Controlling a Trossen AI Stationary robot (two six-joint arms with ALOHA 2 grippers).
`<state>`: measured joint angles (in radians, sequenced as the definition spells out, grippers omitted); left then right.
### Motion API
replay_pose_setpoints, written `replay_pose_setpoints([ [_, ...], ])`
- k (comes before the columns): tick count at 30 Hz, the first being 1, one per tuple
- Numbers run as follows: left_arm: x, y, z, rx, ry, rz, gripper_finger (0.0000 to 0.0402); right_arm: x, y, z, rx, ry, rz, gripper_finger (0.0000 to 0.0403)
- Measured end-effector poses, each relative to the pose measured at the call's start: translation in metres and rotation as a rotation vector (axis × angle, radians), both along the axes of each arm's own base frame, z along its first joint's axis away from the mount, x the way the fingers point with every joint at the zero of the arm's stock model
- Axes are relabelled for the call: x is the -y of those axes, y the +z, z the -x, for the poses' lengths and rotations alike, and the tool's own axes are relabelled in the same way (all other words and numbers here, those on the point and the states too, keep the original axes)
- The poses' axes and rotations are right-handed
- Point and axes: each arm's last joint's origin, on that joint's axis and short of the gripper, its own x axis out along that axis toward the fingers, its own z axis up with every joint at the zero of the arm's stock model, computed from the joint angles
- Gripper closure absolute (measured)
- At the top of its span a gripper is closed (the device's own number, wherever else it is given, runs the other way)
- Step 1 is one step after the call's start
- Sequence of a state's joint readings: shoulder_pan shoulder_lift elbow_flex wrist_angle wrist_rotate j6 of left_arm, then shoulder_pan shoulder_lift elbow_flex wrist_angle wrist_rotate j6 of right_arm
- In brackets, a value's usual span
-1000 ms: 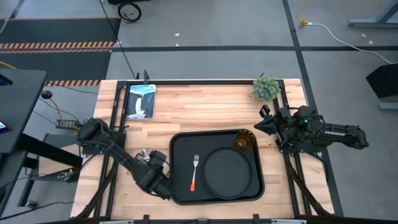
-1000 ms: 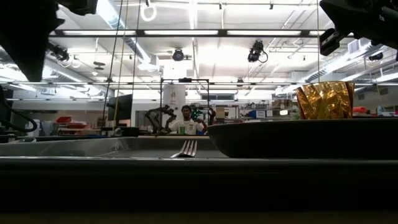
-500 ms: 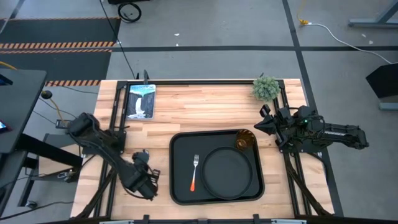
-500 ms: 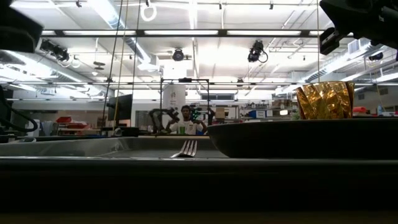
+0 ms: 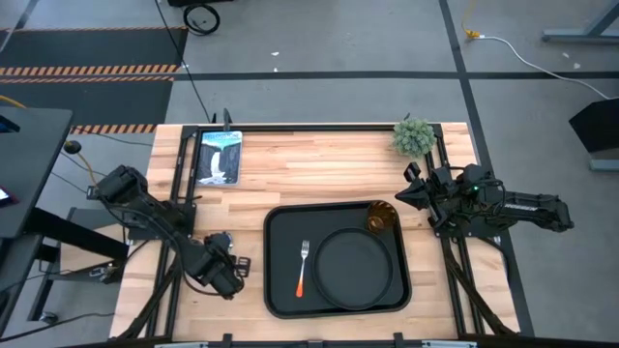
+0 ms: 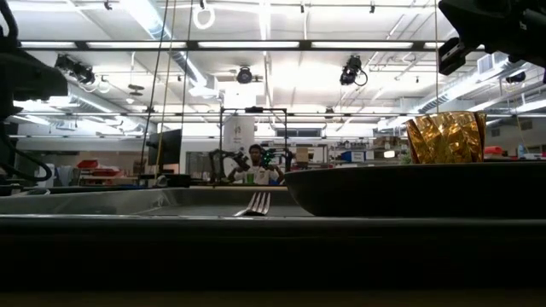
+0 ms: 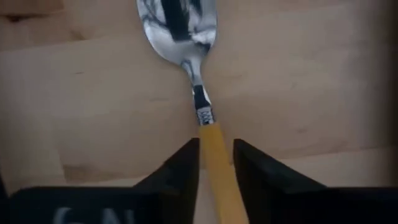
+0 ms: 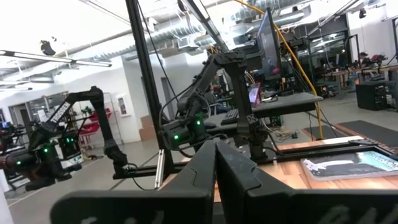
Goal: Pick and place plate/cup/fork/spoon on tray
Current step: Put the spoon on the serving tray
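We are on the last item: the plate point(image 5: 355, 268), cup point(image 5: 379, 219) and fork point(image 5: 303, 268) already sit on the tray point(image 5: 280, 290). Our left gripper point(image 7: 214, 163) has its jaws opening at the spoon point(image 7: 186, 37) handle, over the wood left of the tray. Next we judge it must carry the spoon rightward and release beside the fork. Our right gripper point(image 5: 414, 196) waits right of the cup, jaws together.

Pale planked wood on the bench point(image 5: 319, 174), smooth with a faint sheen. Polished, mirror-bright metal for the spoon point(image 7: 186, 37) bowl, glossy orange plastic down its handle. Matt black across tray point(image 5: 283, 290) and plate point(image 5: 354, 268). Translucent amber, glassy-looking cup point(image 5: 379, 220).
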<state>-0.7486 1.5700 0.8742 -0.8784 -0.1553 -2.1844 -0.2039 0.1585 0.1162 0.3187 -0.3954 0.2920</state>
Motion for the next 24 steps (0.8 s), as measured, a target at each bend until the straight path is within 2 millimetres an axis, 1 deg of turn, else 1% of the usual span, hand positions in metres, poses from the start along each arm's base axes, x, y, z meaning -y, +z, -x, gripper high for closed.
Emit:
replay_pose_setpoints([
  [6,0.0,0.0,0.001,-0.033,-0.003,0.018,0.0232,0.0,0.0,0.0,0.0,0.0,0.0,0.0385],
  [10,0.0,0.0,0.001,-0.032,-0.004,0.02,0.0208,0.0,0.0,0.0,0.0,0.0,-0.001,0.0385],
  [13,0.0,-0.004,0.0,-0.042,0.0,0.013,0.0206,0.0,0.0,0.0,0.0,0.0,-0.001,0.0385],
  [18,0.002,-0.015,-0.006,-0.065,-0.003,0.007,0.0218,0.0,0.0,0.0,0.001,0.001,-0.001,0.0385],
  [24,0.0,-0.017,-0.009,-0.075,0.014,0.018,0.0237,0.0,0.0,0.0,0.004,0.0,-0.001,0.0385],
])
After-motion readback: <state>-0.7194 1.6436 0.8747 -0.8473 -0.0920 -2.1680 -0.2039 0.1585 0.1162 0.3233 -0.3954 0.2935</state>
